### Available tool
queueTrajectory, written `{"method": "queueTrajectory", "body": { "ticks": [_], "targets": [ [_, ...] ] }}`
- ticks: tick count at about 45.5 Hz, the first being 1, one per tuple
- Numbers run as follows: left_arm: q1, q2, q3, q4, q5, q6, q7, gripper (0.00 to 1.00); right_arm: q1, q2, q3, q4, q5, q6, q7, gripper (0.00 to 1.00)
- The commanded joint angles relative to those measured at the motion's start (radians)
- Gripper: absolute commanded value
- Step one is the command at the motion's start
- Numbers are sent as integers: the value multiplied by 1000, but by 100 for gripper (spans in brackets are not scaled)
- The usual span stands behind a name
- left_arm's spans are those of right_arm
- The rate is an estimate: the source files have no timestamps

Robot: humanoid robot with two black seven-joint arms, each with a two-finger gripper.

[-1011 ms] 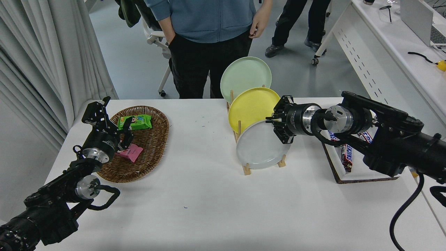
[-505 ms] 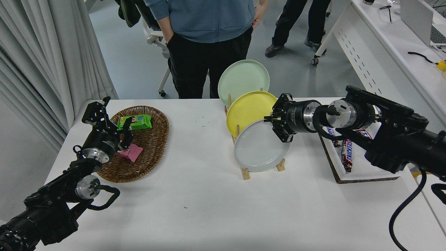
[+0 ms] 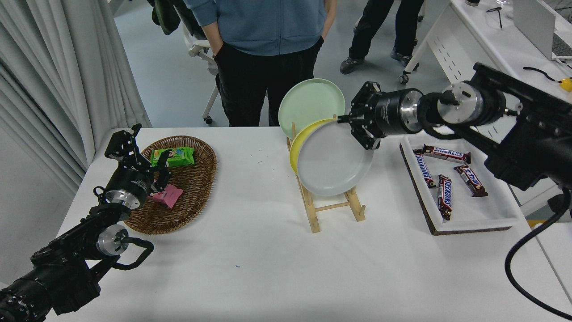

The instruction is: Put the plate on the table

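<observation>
My right gripper (image 3: 354, 129) is shut on the upper right rim of the light-grey plate (image 3: 333, 158) and holds it in the air, lifted clear of the wooden rack (image 3: 333, 208). The plate hangs nearly upright, facing me, in front of the yellow plate (image 3: 298, 144), which still stands in the rack with the pale green plate (image 3: 308, 103) behind it. The white table (image 3: 277, 264) lies below. My left gripper (image 3: 145, 161) is parked open at the lower left, over the wicker basket.
A wicker basket (image 3: 196, 188) with a green packet (image 3: 173, 156) and a pink packet (image 3: 167, 196) sits at the left. A white tray (image 3: 464, 210) of several chocolate bars sits at the right. A person (image 3: 263, 53) stands at the far side.
My right gripper has risen with the grey plate, lifting it up out of the rack's front slot. The left arm has not moved.
</observation>
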State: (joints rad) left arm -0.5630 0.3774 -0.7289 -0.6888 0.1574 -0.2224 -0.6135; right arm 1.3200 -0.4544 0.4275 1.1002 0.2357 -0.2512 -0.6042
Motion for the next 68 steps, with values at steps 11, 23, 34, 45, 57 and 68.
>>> {"method": "queueTrajectory", "body": {
  "ticks": [11,23,34,45,57,68],
  "targets": [
    [0,0,0,0,1,0,0,100,123,6,14,12,207,-60,-9,0],
    [0,0,0,0,1,0,0,100,122,78,2,10,277,-143,-9,0],
    [0,0,0,0,1,0,0,100,53,161,-3,9,389,-227,4,0],
    [0,0,0,0,1,0,0,100,-16,207,-95,7,395,-307,9,0],
    [0,0,0,0,1,0,-2,100,-90,240,-108,9,410,-414,6,0],
    [0,0,0,0,1,0,0,100,-110,257,-105,6,462,-534,6,0]
  ]
}}
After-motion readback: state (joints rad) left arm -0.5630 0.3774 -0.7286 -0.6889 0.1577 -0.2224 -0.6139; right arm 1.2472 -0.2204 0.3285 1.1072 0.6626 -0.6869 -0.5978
